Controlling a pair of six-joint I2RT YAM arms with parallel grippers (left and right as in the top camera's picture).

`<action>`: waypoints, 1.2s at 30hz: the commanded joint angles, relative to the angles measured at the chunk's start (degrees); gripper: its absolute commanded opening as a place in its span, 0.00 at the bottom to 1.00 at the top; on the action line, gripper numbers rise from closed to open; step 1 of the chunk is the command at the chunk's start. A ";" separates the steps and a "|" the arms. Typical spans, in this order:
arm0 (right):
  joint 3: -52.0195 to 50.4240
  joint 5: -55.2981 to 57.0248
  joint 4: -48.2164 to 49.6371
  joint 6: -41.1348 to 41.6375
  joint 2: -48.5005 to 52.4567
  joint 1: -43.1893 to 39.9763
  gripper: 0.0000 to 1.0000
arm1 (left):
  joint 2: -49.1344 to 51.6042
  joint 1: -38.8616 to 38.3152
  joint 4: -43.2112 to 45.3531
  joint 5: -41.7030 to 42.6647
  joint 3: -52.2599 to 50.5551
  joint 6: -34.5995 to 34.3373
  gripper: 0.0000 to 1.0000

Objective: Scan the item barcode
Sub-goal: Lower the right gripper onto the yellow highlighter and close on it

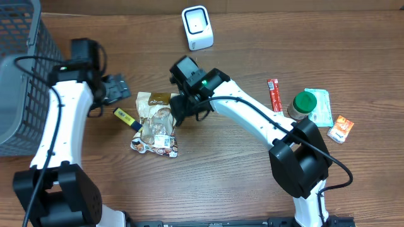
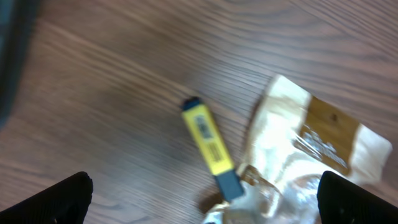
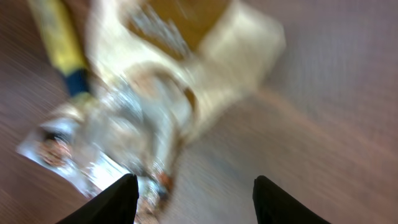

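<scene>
Both end effectors are standing with fingers apart: the left end effector [image 1: 117, 88] near the snack bag [image 1: 154, 123], the right end effector [image 3: 194, 182] hovering over its edge, apparently gripping nothing through the blur. The snack bag is lying on the surface, well apart from the scanner [image 1: 197, 27]; lifting and scanning are likely remaining.

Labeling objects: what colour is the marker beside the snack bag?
Marker is yellow with dark blue ends; best in left wrist view.

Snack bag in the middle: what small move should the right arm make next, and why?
Probably lower the right gripper onto the bag's edge and close. Its jaws stand apart over the bag, holding nothing, and the scanner sits well apart from it, so the bag likely needs picking up first.
</scene>
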 commanded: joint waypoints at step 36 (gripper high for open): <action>0.92 10.23 33.24 -16.04 12.81 13.86 0.67 | -0.66 7.80 -0.33 -3.17 0.63 -0.57 1.00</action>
